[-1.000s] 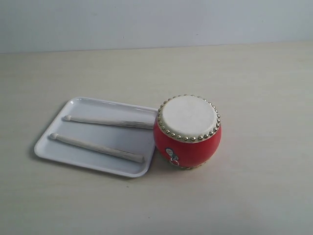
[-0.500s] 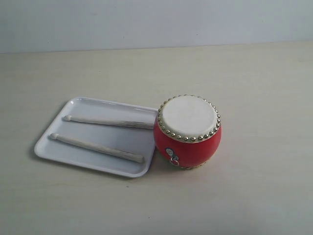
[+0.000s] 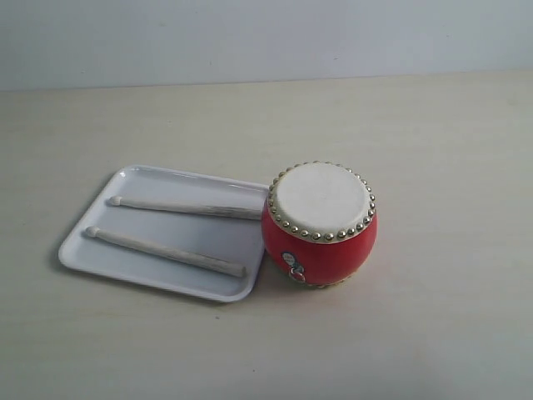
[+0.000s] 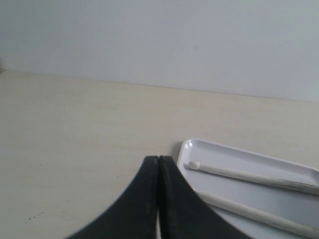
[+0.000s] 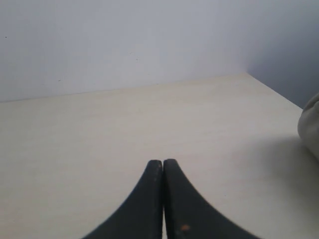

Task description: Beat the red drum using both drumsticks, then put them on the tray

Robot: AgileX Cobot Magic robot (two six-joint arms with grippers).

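Observation:
The red drum [image 3: 320,225] stands upright on the table, its cream skin ringed with gold studs, touching the right edge of the white tray [image 3: 92,254]. Two pale drumsticks lie side by side in the tray, one farther back [image 3: 185,207] and one nearer [image 3: 165,252]. Neither arm shows in the exterior view. In the left wrist view my left gripper [image 4: 158,159] is shut and empty, just off a corner of the tray [image 4: 234,153], where both drumsticks [image 4: 249,175] show. My right gripper [image 5: 163,163] is shut and empty above bare table.
The pale wooden table [image 3: 433,133] runs back to a light wall. In the right wrist view the table's far corner and side edge [image 5: 269,89] show, with a grey-white rounded object [image 5: 310,127] at the frame's edge.

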